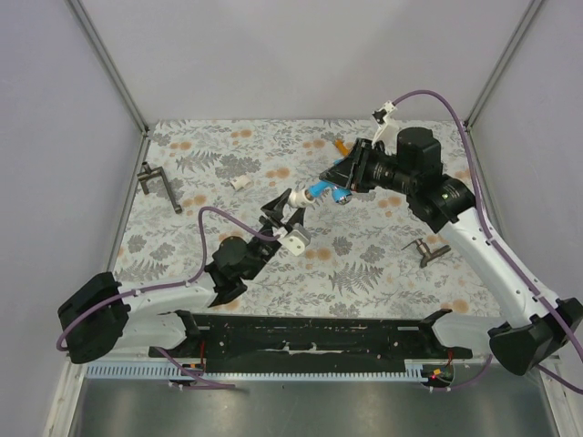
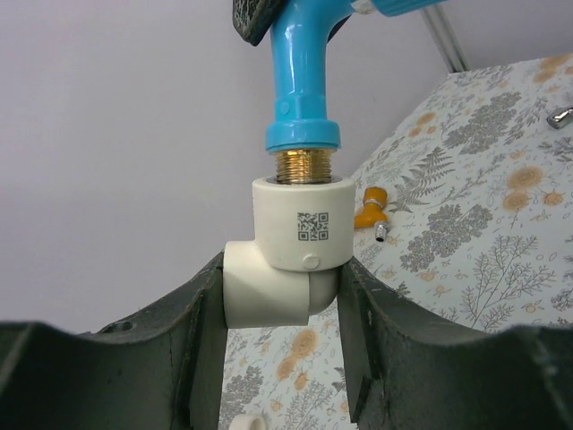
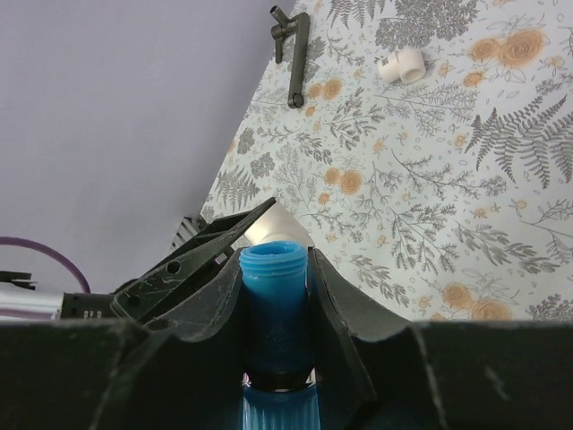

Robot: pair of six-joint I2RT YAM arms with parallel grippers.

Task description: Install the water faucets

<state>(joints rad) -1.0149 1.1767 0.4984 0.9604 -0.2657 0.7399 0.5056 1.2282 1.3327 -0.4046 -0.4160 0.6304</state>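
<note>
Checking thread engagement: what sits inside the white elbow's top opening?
The brass thread of the blue faucet enters it, a few turns showing above the rim. How deep it reaches is hidden by the elbow wall.

**Glossy plastic, brass thread, matt fitting**

The blue faucet (image 2: 300, 81) is smooth, glossy plastic; its threaded end (image 2: 302, 167) looks like ridged, shiny brass. The white elbow fitting (image 2: 279, 235) is matt plastic with a printed code. The left tool (image 2: 280, 305) has dark, matt fingers (image 2: 403, 358). The counter (image 2: 501, 224) wears a matt floral print; the orange faucet (image 2: 370, 213) shines.
</note>
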